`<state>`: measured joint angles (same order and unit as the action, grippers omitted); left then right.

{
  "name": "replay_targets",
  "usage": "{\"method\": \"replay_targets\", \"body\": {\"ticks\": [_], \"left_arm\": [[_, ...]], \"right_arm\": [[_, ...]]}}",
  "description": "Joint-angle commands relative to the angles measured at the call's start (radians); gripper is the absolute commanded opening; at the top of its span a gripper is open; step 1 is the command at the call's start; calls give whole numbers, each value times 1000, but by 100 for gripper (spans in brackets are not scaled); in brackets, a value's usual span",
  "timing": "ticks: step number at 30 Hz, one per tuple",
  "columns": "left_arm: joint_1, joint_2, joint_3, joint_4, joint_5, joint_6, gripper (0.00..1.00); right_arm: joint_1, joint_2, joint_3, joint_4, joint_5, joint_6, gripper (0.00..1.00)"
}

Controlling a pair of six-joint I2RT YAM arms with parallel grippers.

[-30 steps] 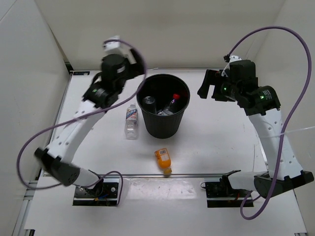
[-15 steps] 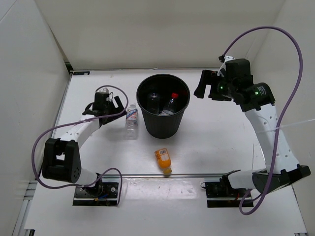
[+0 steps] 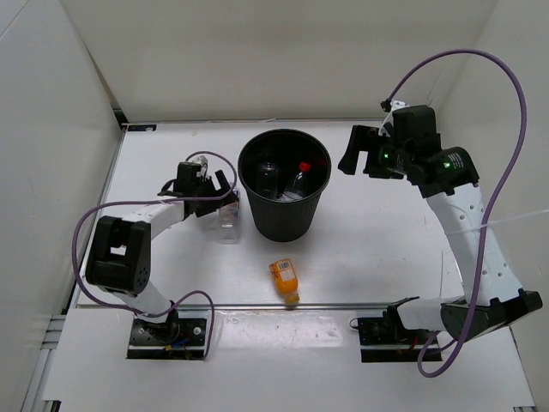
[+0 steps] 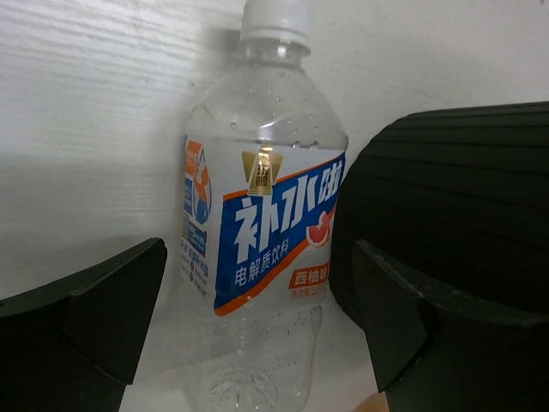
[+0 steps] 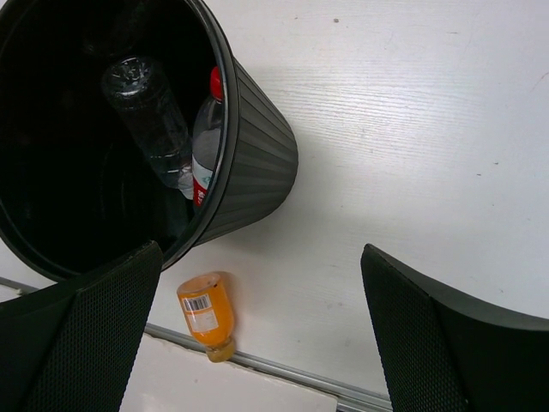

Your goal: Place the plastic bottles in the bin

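A clear plastic bottle with a blue-white label lies on the table just left of the black bin. My left gripper is open and low over it, a finger on each side and not pinching. From above, that gripper hides the bottle's cap end. Inside the bin lie a plain clear bottle and a red-capped bottle. An orange bottle lies on the table in front of the bin. My right gripper hangs open and empty, high to the bin's right.
A metal rail runs along the table's near edge, just below the orange bottle. White walls close in the left, back and right sides. Purple cables loop off both arms.
My left arm has come down from high beside the bin's rim to the table, its open jaws now around the blue-white bottle. The right arm has barely shifted.
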<state>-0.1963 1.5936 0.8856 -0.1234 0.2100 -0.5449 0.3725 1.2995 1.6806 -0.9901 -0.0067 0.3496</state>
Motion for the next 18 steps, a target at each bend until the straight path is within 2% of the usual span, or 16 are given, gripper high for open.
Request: {"method": "replay_targets", "body": {"ticks": [1,4,7,8,9,10,13,14,15,18], "left_arm": [[-6,3,29,25,40,-12,100],[-6,29,29,25,40,-33,100],[-15,80,29,25,103,-58,100],[-15,92,29,25,115,-58,96],[-15,101,29,25,124,-58,84],[-15,101,29,7,134,-58,79],[-6,101,53,-88,106,-56,67],[3,92,64,-113,94,-56,57],[3,80,73,-134,74,-47,53],[3,-19,128,-199,-38,-47,53]], "right_arm": [[-4,-32,-5,31,10,-20,100],[-4,-42,-27,31,10,-20,100],[-4,-42,-38,31,10,-20,100],[-4,-42,-38,31,10,-20,100],[-4,-42,-47,31,10,-20,100],[-4,-42,-47,31,10,-20,100],[-4,-42,-47,40,19,-20,100],[-4,-42,-47,41,19,-20,100],[-4,-42,-47,41,19,-20,100],[-4,-42,-56,41,19,-20,100]]}}
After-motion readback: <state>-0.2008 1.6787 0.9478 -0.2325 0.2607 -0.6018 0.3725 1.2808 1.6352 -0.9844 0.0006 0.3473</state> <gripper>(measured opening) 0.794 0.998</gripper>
